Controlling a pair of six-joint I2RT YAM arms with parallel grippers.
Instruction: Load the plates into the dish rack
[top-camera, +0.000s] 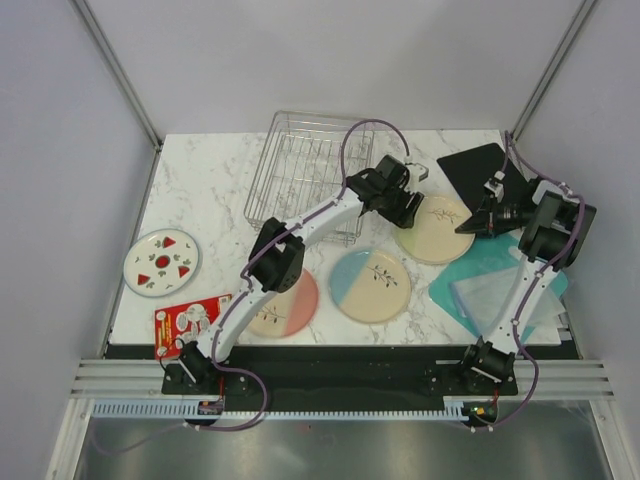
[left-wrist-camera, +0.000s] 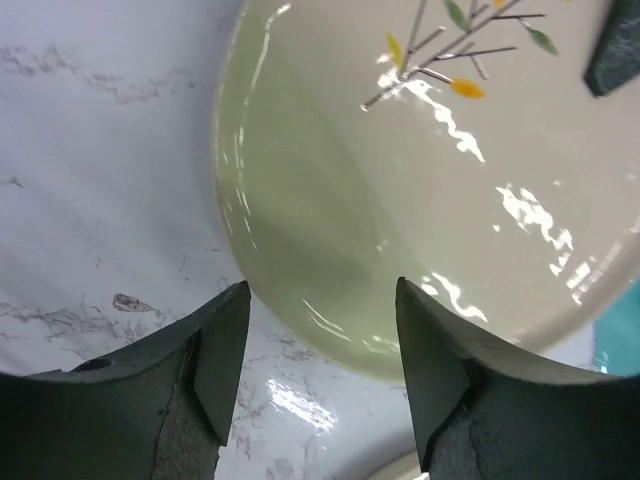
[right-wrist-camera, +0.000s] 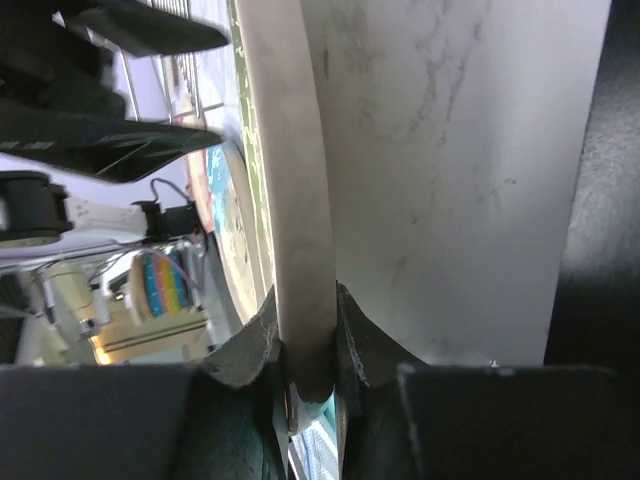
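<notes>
R end effector (right-wrist-camera: 306, 338) tight on part-hidden green plate (left-wrist-camera: 380, 200), L end effector (left-wrist-camera: 322, 300) wide

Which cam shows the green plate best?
Top external: nearly the whole green plate in one picture. Left wrist shows only part of it, green half and sprig, past the open left claw. Right wrist shows just the rim edge-on, pinched in the right claw.

Setting: robotics lab test cell | Upper frame: plain white panel walls (top-camera: 330, 60) on aluminium posts (top-camera: 115, 70) | Centre: marble-print tabletop (top-camera: 210, 190) | Bottom: extruded aluminium rail (top-camera: 340, 378) carrying the arm mounts
</notes>
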